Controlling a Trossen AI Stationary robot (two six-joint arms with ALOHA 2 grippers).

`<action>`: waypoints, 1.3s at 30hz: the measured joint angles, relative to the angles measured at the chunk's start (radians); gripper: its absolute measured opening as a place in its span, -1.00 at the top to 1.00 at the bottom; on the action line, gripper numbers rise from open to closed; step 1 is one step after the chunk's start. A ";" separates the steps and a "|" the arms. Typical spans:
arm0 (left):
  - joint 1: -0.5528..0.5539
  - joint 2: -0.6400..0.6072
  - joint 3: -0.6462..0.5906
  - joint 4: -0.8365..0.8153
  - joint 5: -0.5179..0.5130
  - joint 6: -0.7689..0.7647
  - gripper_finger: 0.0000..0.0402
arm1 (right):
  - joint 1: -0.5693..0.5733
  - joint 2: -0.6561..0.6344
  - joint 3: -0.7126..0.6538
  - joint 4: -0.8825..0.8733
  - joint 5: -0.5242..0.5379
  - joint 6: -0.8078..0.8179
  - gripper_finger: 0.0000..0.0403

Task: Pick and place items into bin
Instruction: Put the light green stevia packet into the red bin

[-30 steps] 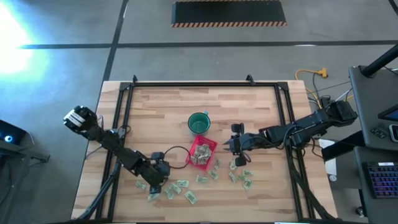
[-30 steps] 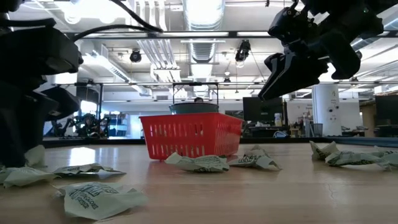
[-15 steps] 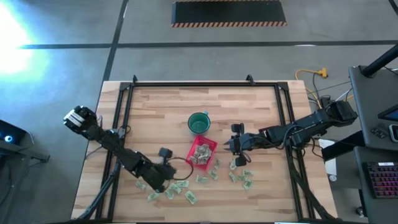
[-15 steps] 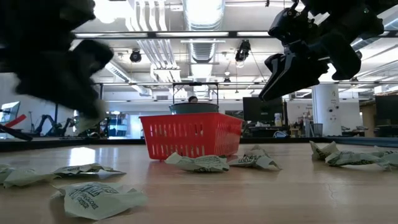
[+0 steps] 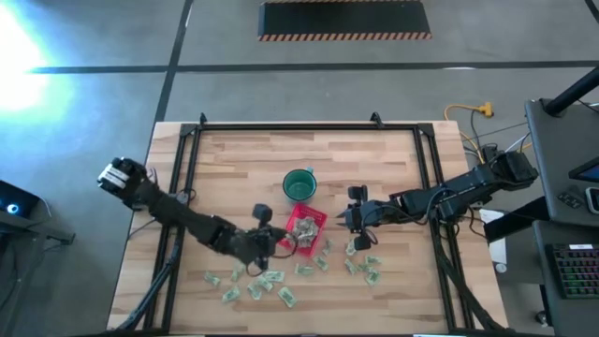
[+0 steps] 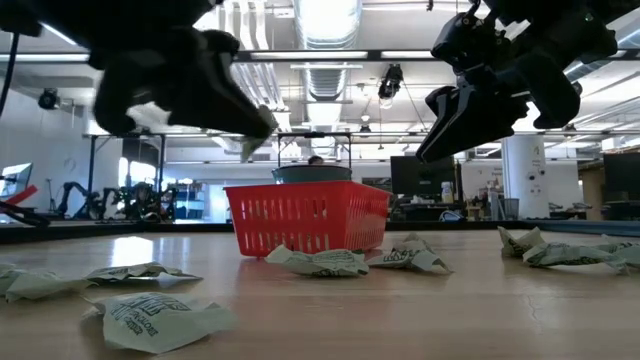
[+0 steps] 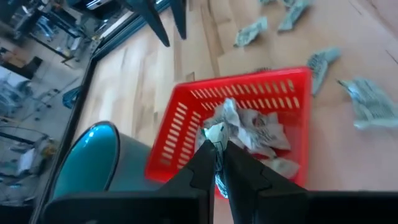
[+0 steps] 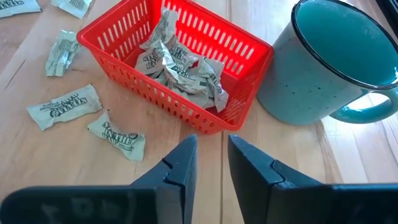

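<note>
Left gripper [image 7: 217,149] is pinched tight on one small green-and-white wrapped piece [image 7: 214,133], fingers pressed together on it. Red bin [image 5: 305,227] lies straight ahead of and below the fingertips in the left wrist view; the held piece hangs about over the near wall, with the pile of wrapped pieces [image 7: 258,130] already inside just beyond. Judging from that, the release turns on getting the pinch fully past the rim, a short reach forward along the arm's own line. High view shows the left arm stretched diagonally from the table's left edge, the gripper just beside the bin's left side. Low view shows it raised well above the table top, tilted down toward the bin.

Right gripper [image 8: 208,163] hovers on the bin's other side, fingers slightly apart, nothing between them. Its wrist view looks down on the bin wall and the teal mug [image 8: 329,62] that sits touching or just beside the bin's far corner. Right arm reaches in from the table's right edge, roughly level, wrist pitched down.

Loose wrapped pieces [image 5: 267,282] remain scattered on the wooden table [image 5: 243,164] in front of the bin, more of them [image 5: 365,267] under the right gripper. Right gripper is nearer that second cluster; left is nearer the first.
</note>
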 joint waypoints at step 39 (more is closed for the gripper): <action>0.130 0.056 -0.004 0.117 0.261 0.048 0.13 | 0.015 0.000 -0.100 -0.009 -0.385 0.187 0.61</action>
